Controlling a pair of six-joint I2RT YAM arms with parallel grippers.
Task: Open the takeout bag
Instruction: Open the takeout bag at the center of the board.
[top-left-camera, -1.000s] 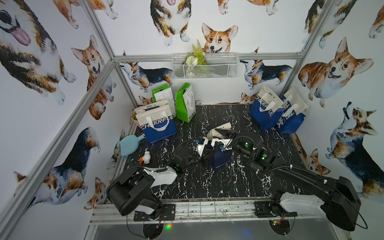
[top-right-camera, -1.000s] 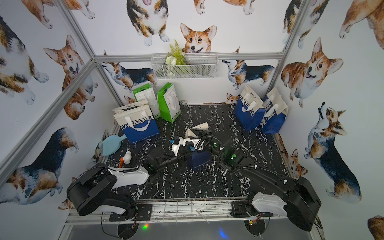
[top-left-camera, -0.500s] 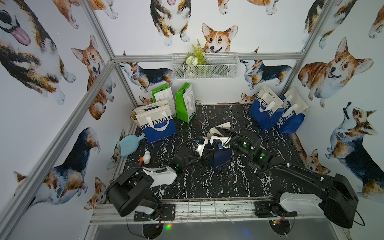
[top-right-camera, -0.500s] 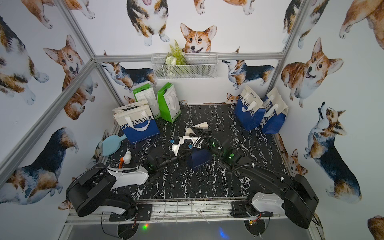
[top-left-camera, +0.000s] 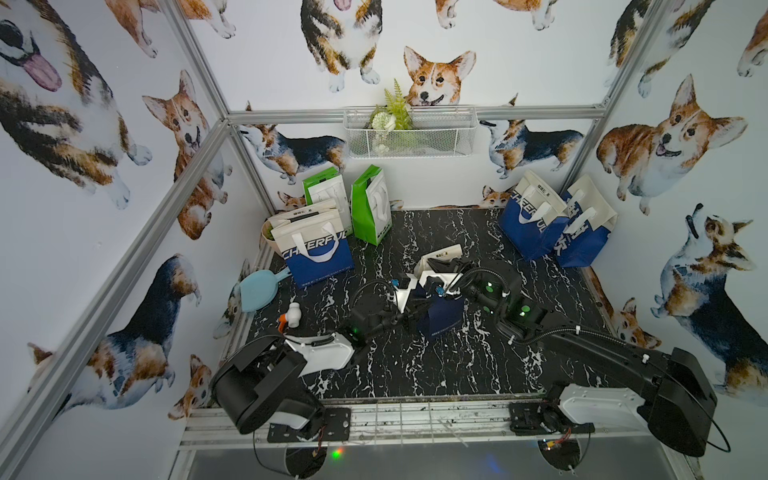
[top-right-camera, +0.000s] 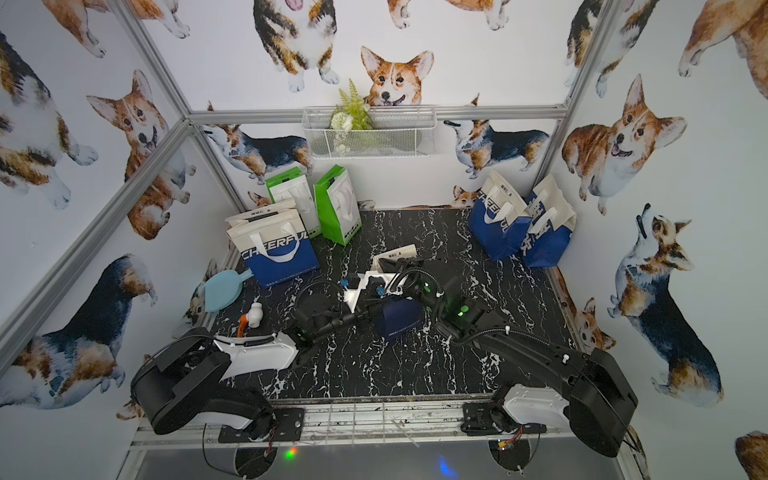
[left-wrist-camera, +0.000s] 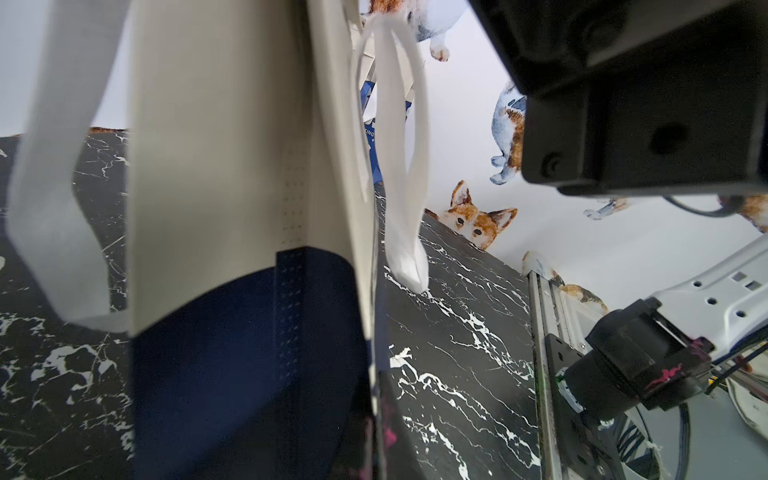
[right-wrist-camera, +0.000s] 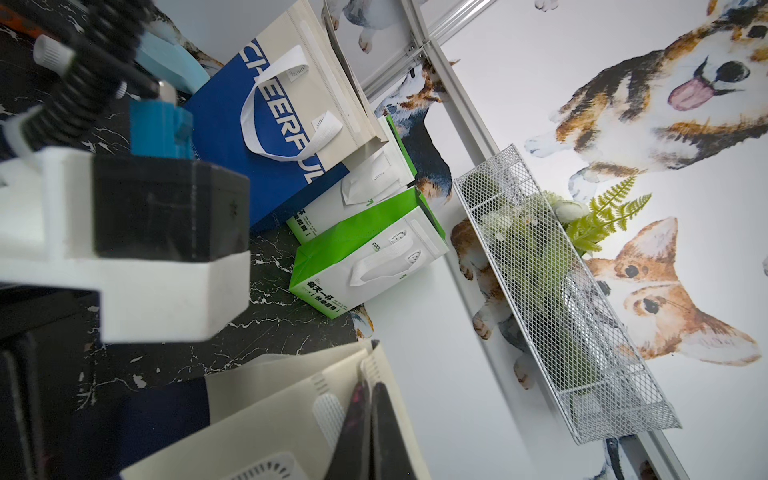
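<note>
The takeout bag (top-left-camera: 441, 320) (top-right-camera: 400, 318), navy below and cream above, stands mid-table between both arms. My left gripper (top-left-camera: 424, 300) (top-right-camera: 374, 306) is shut on the bag's near wall. In the left wrist view the cream-and-navy wall (left-wrist-camera: 228, 208) stands left of centre, the jaws (left-wrist-camera: 374, 374) pinch its edge, and a white handle loop (left-wrist-camera: 405, 166) hangs beside it. My right gripper (top-left-camera: 438, 264) (top-right-camera: 391, 264) is shut on the far cream rim. In the right wrist view its dark fingers (right-wrist-camera: 369, 386) are pressed together over the rim's fold (right-wrist-camera: 270, 415). The rims are held a little apart.
A larger CHEERFUL bag (top-left-camera: 318, 249) and two green bags (top-left-camera: 370, 208) stand at the back left. Two blue bags (top-left-camera: 536, 220) lean at the back right. A light-blue scoop (top-left-camera: 257, 289) and a small white-and-orange toy (top-left-camera: 291, 313) lie left. A wire basket (top-left-camera: 409, 133) hangs on the back wall.
My right gripper has stayed at the bag's far rim and barely moved. The left gripper has stayed shut on the near wall without moving.
</note>
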